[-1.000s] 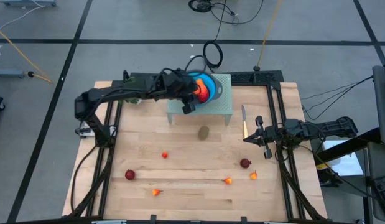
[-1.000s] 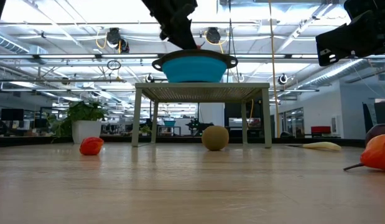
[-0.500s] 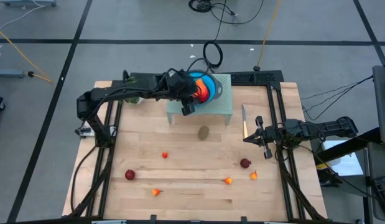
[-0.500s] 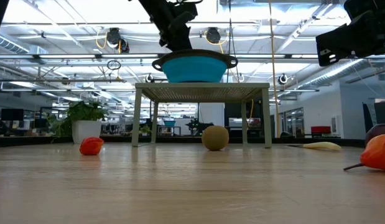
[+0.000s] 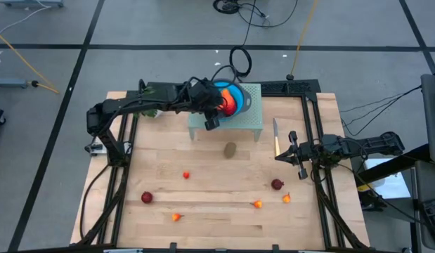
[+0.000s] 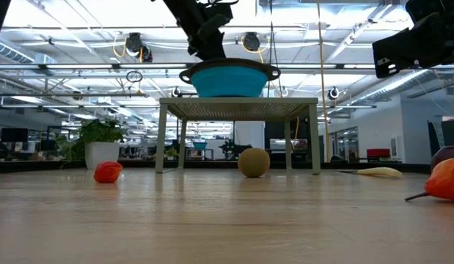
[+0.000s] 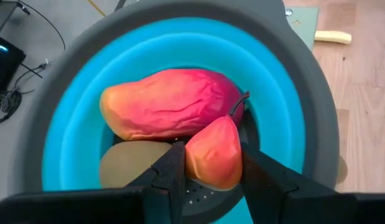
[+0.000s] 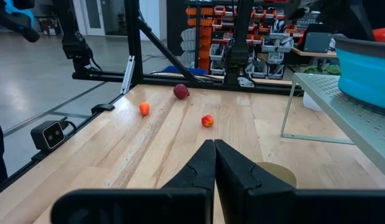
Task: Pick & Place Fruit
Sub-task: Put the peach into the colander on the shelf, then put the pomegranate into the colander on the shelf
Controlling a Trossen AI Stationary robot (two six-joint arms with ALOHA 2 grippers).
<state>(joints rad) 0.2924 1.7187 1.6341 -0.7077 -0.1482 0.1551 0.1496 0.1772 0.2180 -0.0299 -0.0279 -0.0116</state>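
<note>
fruit: small pieces scattered on the table [image 5: 203, 218]; a kiwi [image 5: 230, 149] lies before the rack [image 5: 254, 121]
left gripper [image 7: 212, 163]: over the blue bowl [image 7: 285, 106], clamped on a small pear [image 7: 214, 155]
bowl: holds a long red piece [image 7: 170, 102]
right gripper [image 5: 292, 156]: together, at the table's right edge

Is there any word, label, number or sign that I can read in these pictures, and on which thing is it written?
None can be read.
Blue bowl: no print shows.
Fruit in the left tool: no label.
Shelves of the room behind the table: any labels there are too small and blurred to read.
</note>
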